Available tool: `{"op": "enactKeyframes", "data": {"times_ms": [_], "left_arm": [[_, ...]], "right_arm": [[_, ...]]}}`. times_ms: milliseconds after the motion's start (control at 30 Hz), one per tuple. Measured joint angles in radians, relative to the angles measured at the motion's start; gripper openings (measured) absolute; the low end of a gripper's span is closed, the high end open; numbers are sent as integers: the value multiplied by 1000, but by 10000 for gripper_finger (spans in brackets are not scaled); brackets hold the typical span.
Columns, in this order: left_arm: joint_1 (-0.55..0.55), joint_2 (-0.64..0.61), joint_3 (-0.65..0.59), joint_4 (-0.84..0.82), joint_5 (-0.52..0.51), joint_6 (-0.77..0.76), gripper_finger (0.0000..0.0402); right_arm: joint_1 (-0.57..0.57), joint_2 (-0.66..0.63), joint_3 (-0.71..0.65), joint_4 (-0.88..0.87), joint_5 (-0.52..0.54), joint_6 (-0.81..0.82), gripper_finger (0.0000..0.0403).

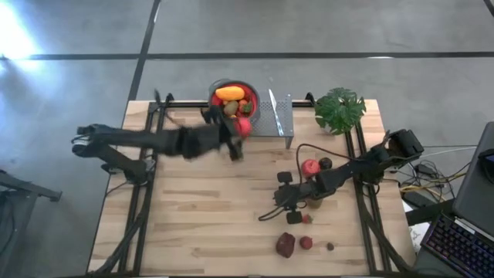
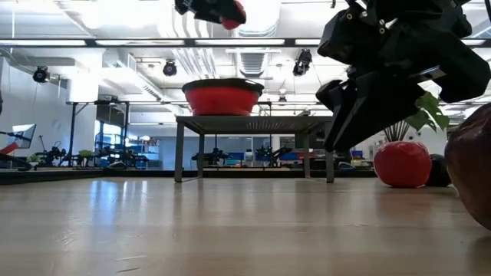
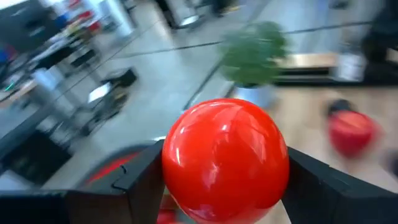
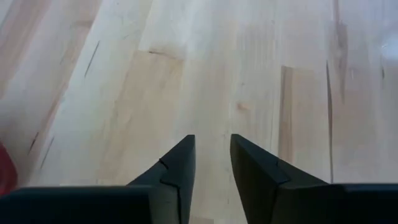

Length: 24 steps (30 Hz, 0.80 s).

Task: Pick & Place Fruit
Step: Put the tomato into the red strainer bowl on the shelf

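My left gripper (image 1: 241,130) is shut on a shiny red round fruit (image 3: 224,158), high over the table beside the near rim of the red-lined bowl (image 1: 231,99). The bowl stands on a metal rack (image 1: 278,117) and has orange, green and red fruit in it. My right gripper (image 4: 212,149) hangs low over bare wood at the table's right (image 1: 284,198), its fingers a narrow gap apart with nothing between them. On the table lie a red apple (image 1: 310,167), a dark fruit (image 1: 325,163), a maroon fruit (image 1: 285,245) and small red ones (image 1: 306,242). My left gripper pinches the red fruit between its two fingers, one on each opposite side (image 3: 171,168). The fingers reach in nearly level from the table's left. The fruit is lifted clear, above the height of the bowl's rim (image 2: 230,11).
A green potted plant (image 1: 340,108) stands at the far right corner. Black rails (image 1: 147,177) run along both sides of the table. A laptop and keyboard (image 1: 463,239) sit off the right edge. Bare wood lies across the table's middle and left.
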Motion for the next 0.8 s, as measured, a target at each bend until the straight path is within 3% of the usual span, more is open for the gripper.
{"op": "enactKeyframes", "data": {"times_ms": [200,400,500,800], "left_arm": [[241,8,167,-250,130,-96,265],[379,64,189,-301,253,-145,265],[419,98,174,-302,335,-181,265],[431,196,172,-324,343,-179,272]], "right_arm": [[0,0,-1,1,0,-7,77],[0,0,-2,12,-1,-28,71],[0,0,-2,13,-1,-28,78],[-1,0,-14,13,-1,-27,102]]}}
